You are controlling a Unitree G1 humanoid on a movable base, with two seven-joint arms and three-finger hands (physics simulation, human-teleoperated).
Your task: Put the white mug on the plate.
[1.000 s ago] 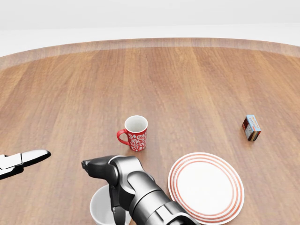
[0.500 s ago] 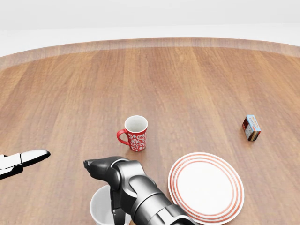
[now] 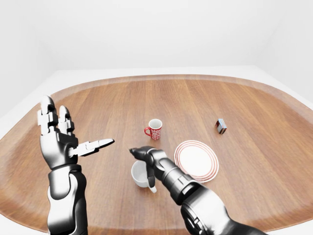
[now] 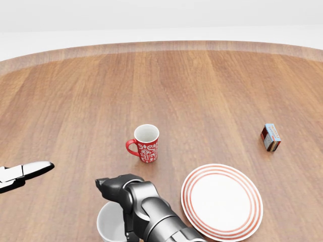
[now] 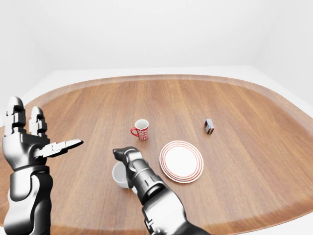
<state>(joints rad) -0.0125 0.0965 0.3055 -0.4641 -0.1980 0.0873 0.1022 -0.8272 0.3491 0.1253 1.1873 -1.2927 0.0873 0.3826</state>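
Observation:
The white mug (image 3: 138,175) stands upright on the wooden table (image 4: 202,91), to the left of the white plate with red rings (image 4: 222,200). My right hand (image 3: 148,169) hangs curled over the mug's right rim. One finger (image 3: 152,184) runs down the outside of the mug's wall, and the other fingers are hidden behind the knuckles. Whether they clamp the wall cannot be made out. My left hand (image 3: 73,131) is raised at the left, well clear of the mug, with its fingers spread and empty.
A red patterned mug (image 4: 147,143) stands just above the white mug and the plate in the head view. A small red and blue box (image 4: 271,137) lies toward the right. The table's curved edge (image 3: 156,77) runs along the top.
My right hand has slid slightly right and down over the white mug, and the forearm has dropped. The mug, the plate and the left hand have stayed put.

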